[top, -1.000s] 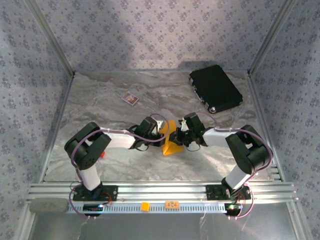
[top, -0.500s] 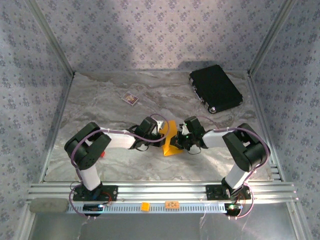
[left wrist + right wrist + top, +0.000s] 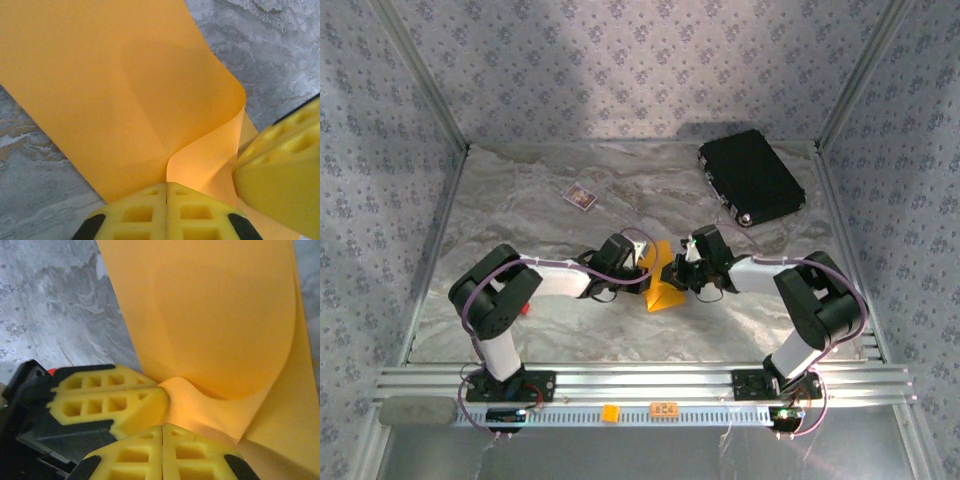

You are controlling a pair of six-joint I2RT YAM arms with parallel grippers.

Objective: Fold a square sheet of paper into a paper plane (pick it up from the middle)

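Both arms sit low over the marbled surface [image 3: 550,215], elbows pushed out wide and forearms reaching inward to the middle. The left end effector [image 3: 642,264] comes in from the left and the right end effector [image 3: 682,272] from the right, and they meet almost nose to nose. Between them is the orange-yellow sheet of paper [image 3: 663,290], partly raised, its lower part fanning onto the surface just in front of the tips.

On the left wrist camera, the left end effector is clamped. Its yellow pads [image 3: 135,215] press flat together and the paper is pinched in the seam between them. From there the paper bulges away in a smooth curl (no sharp crease that I can make out). A yellow finger of the right end effector sits just to the right of those tips.

On the right wrist camera it's not quite the same story. The right end effector is closed but only presses against the paper, which rises beyond its tips in a broad curve. The left one's finger block sits just to its left.

A black case [image 3: 752,177] lies well beyond the right end effector. A small card [image 3: 580,196] lies well beyond the left.
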